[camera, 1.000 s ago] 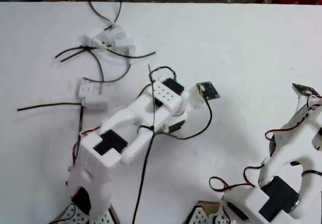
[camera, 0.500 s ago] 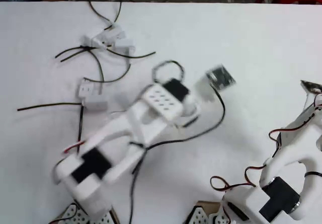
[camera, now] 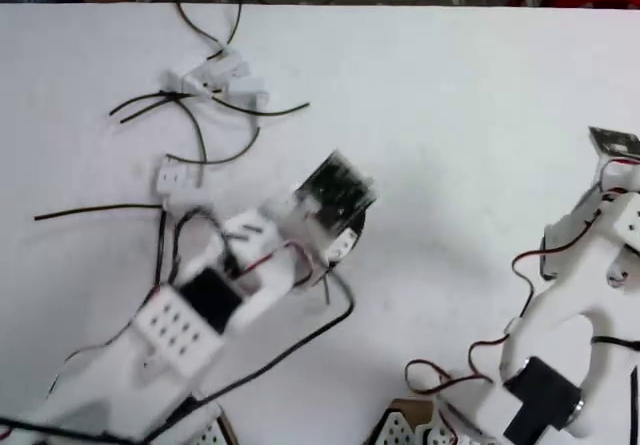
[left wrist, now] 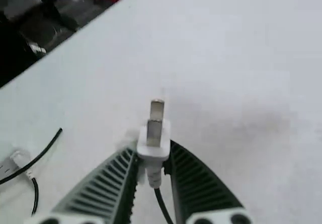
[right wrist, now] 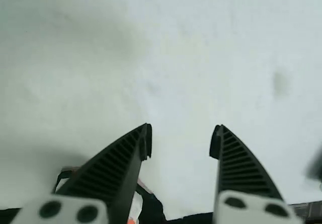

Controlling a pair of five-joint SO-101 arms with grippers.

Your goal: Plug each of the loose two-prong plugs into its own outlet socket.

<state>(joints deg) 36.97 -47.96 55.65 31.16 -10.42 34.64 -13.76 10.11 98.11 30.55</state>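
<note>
**Left arm.** In the left wrist view, the left end effector (left wrist: pixel 152 154) is clenched on a white two-prong plug (left wrist: pixel 153 137). Both ribbed fingers (left wrist: pixel 118 176) press against the sides of the plug body. The 2 metal prongs point straight away from the end effector, over a bare part of the table (left wrist: pixel 241 58). A black cable (left wrist: pixel 160 206) leaves the rear of the plug and runs back between the fingers. To one side, a second black cable (left wrist: pixel 41 151) lies on the table next to a small white connector piece (left wrist: pixel 15 159).

**Left arm, high view.** The left arm (camera: pixel 190 315) reaches from the near edge toward the middle of the table (camera: pixel 450 85). Its wrist end (camera: pixel 335 193) lies near the middle, well apart from the connectors.

**Connectors.** Two white blocks lie side by side on the table just beyond the left arm. A cluster of white connector pieces (camera: pixel 220 77) lies farther back, among several loose black cables (camera: pixel 205 140). Whether each piece in the cluster is a plug or a socket cannot be told.

**Right arm.** The right arm (camera: pixel 580 285) stands at the right side of the table. In the right wrist view, the right end effector (right wrist: pixel 181 133) is released, with its fingers (right wrist: pixel 240 166) spread wide and grasping nothing, over bare table (right wrist: pixel 166 43).
</note>
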